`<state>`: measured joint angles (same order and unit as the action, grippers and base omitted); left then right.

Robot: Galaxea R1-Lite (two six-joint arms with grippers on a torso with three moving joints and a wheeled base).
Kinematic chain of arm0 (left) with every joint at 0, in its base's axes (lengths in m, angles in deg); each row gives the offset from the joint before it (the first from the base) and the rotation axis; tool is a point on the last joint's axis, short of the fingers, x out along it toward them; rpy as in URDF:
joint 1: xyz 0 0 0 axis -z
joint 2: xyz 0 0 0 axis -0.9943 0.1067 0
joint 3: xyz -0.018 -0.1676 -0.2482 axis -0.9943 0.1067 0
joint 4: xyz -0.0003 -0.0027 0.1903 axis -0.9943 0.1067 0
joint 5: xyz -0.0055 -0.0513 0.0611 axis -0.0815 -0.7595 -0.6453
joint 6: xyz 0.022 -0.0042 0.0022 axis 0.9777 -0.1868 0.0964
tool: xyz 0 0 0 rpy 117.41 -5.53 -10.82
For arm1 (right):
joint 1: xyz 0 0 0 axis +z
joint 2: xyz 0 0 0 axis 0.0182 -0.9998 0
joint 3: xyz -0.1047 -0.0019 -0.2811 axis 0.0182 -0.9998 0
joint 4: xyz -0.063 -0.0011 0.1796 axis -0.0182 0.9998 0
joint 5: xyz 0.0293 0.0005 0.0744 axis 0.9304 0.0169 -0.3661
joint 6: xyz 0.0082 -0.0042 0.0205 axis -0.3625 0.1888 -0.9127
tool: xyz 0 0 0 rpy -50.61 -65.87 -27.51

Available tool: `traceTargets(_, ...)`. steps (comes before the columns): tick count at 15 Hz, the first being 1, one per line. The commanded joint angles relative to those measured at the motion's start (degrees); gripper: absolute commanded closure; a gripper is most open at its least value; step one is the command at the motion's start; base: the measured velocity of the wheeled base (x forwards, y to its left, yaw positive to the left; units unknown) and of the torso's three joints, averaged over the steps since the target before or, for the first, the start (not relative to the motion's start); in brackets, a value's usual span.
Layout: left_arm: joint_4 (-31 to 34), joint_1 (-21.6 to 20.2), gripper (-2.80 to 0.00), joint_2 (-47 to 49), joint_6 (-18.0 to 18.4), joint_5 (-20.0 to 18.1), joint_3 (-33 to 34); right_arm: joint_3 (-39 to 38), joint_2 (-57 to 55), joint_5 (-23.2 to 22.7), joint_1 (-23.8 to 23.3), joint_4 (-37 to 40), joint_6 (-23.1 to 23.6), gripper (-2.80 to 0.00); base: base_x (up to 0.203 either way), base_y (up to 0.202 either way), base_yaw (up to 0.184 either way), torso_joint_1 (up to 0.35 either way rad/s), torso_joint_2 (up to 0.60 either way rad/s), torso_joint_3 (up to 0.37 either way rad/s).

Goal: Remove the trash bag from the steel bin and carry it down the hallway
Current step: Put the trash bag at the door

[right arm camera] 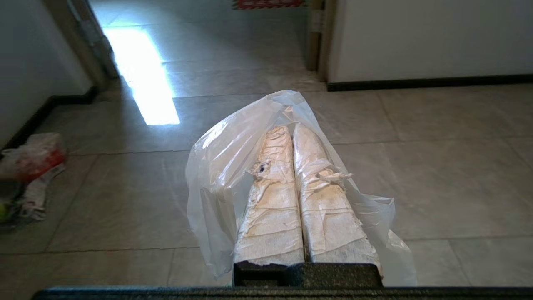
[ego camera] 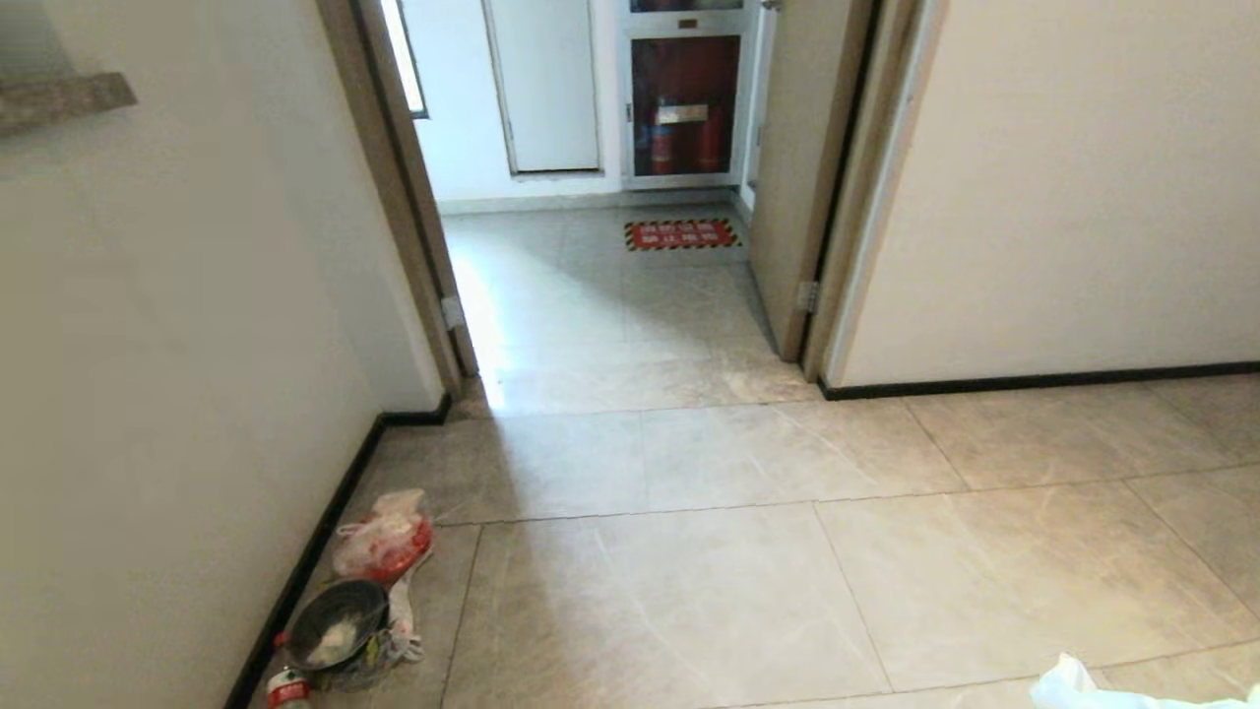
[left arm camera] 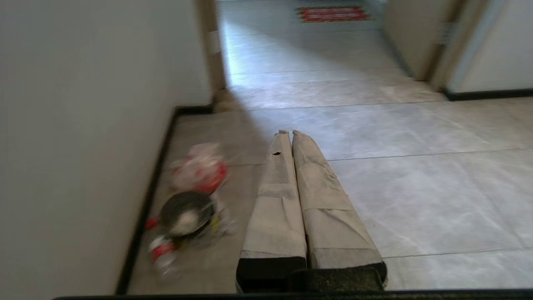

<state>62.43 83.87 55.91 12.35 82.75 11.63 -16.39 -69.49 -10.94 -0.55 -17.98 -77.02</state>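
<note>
Litter [ego camera: 379, 537] hugs the left wall beside the steel bin [ego camera: 335, 625].

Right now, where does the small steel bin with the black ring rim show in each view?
Head view: steel bin with black ring rim at lower left, against the wall.
Left wrist view: blurred, lower left, beside the shut left hand.
Right wrist view: only a dark sliver at the left edge, unclear.
Shared landmark: pinkish-red plastic bag.

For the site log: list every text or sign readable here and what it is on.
Red floor sign with striped border, past the doorway: white characters, too blurred to read.
Bottle beside the steel bin: red label, print too small to read.
Trash bag on the right gripper: no print visible.
Nothing else carries text.
</note>
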Motion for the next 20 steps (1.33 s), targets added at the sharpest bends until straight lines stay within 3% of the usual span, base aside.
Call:
traceTargets(1,0.0,0.0,0.00,0.0,0.0,0.0,0.0,0.0,0.0,0.0,0.0,0.0,0.0,0.00,-0.001,-0.010,0.168,0.002,0.01,0.001)
traceTargets(20,0.0,0.0,0.00,0.0,0.0,0.0,0.0,0.0,0.0,0.0,0.0,0.0,-0.2,0.00,0.001,-0.009,0.172,0.003,0.00,0.002)
